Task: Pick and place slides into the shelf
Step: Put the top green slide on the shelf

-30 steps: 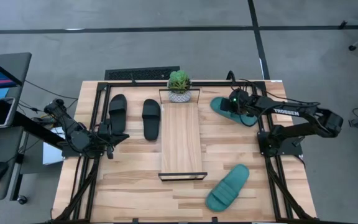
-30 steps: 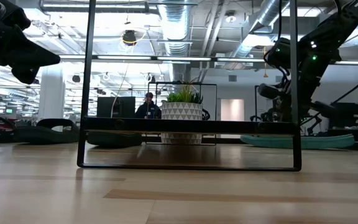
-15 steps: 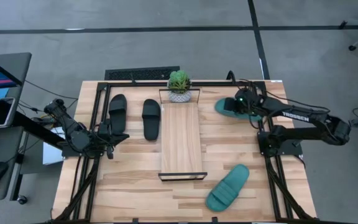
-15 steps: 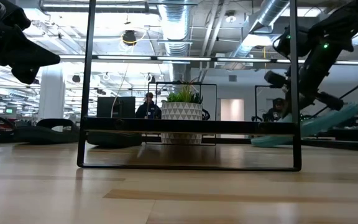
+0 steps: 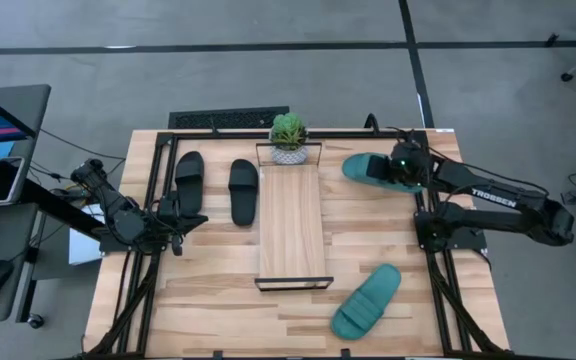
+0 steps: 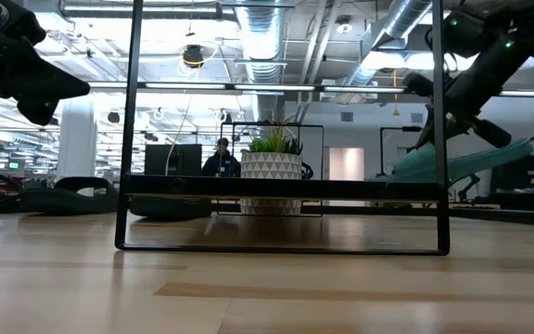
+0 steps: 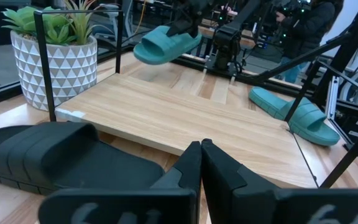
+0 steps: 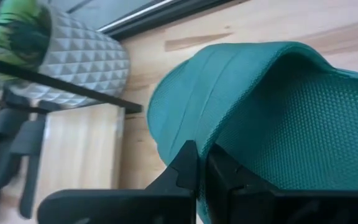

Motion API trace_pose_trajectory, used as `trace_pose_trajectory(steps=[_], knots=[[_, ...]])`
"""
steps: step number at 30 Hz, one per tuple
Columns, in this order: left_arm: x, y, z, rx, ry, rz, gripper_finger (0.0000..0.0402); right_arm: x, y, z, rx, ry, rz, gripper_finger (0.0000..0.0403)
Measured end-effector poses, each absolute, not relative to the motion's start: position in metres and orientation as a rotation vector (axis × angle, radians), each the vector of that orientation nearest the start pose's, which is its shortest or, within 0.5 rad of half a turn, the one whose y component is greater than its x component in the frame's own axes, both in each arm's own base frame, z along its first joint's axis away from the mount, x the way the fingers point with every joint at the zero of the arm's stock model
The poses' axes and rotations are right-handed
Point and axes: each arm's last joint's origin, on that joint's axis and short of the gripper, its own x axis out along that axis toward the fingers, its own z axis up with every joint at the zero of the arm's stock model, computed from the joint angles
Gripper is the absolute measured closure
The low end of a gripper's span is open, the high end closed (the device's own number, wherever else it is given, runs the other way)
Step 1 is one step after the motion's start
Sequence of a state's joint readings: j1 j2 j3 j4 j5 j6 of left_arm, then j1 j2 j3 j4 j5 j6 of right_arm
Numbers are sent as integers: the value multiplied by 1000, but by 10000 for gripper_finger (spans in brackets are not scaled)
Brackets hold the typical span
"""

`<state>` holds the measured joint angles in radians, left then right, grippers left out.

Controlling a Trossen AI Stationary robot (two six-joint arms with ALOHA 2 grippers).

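My right gripper (image 5: pixel 403 165) is shut on a teal slide (image 5: pixel 370 168) near the table's far right corner. The low view shows this slide (image 6: pixel 462 160) in the air, tilted. The second teal slide (image 5: pixel 366 300) lies sole-down near the right front. Two black slides (image 5: pixel 189 180) (image 5: pixel 243 190) lie flat left of the shelf (image 5: pixel 291 225), whose light-wood board runs down the table's middle. My left gripper (image 7: pixel 201 146) is shut and hovers at the near end of the left black slide (image 7: pixel 55 158). My right gripper pinches the teal slide's wide strap at its edge (image 8: pixel 185 134) between the two fingers, coming from above. The slide is lifted clear of the table and tilted, with its free end (image 5: pixel 353 166) pointing toward the shelf.
A small potted plant (image 5: pixel 288 138) stands at the shelf's far end. Thin black frames (image 6: pixel 137 130) (image 6: pixel 438 139) rise at the shelf's ends. A black rail (image 5: pixel 153 200) borders the table. Bare wood lies between the shelf and the right arm's base (image 5: pixel 448 230).
My right gripper has risen with the teal slide. The slide lay flat on the table, then tipped up with one end still down, and now hangs clear and tilted. The left arm has kept still.
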<state>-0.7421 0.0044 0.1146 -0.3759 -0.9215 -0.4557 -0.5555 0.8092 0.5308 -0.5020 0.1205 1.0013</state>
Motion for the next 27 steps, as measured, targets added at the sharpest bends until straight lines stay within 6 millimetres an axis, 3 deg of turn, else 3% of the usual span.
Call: trace_pose_trajectory(steps=[18,27], knots=[[71,-34,169,-257,134,215,401,148,-72,253,1084,314,-781,403],[71,-34,169,-257,134,215,401,160,-65,261,1122,264,-666,403]])
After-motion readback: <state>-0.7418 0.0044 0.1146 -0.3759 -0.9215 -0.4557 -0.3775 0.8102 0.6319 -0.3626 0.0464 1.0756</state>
